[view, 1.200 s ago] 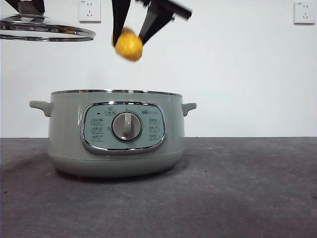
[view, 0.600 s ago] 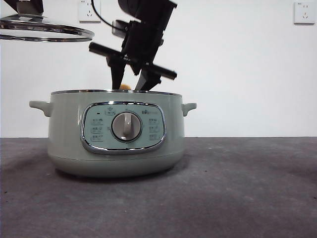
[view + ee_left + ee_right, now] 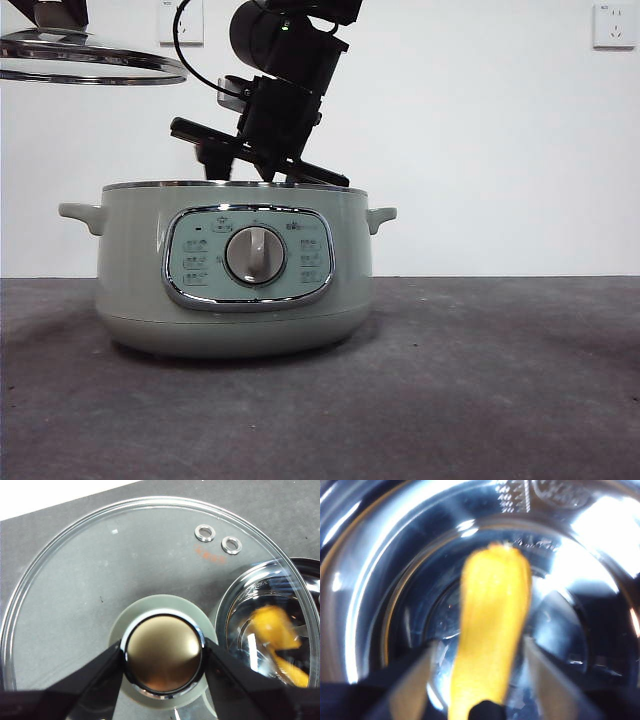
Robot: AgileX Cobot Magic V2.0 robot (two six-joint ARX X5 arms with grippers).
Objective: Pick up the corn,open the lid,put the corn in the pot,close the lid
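The pale green pot (image 3: pixel 235 265) stands uncovered on the table. My left gripper (image 3: pixel 162 655) is shut on the lid's gold-topped knob and holds the glass lid (image 3: pixel 90 62) level, high and off to one side of the pot. My right gripper (image 3: pixel 255 170) has dipped behind the pot's rim, so the front view hides its tips and the corn. In the right wrist view the yellow corn (image 3: pixel 492 625) is a blurred streak inside the steel bowl, with the open jaws standing apart from it. Through the lid (image 3: pixel 75 580) the corn (image 3: pixel 272 627) shows inside the pot (image 3: pixel 305 565).
The pot has two small side handles (image 3: pixel 80 215) and a chrome-framed panel with a round dial (image 3: pixel 256 255). It sits on a dark grey table (image 3: pixel 480 380) before a white wall with sockets (image 3: pixel 614 25).
My right gripper came down from above the pot to its rim with the corn. Its jaws have spread, and the corn has left the front view. The lid has stayed aloft.
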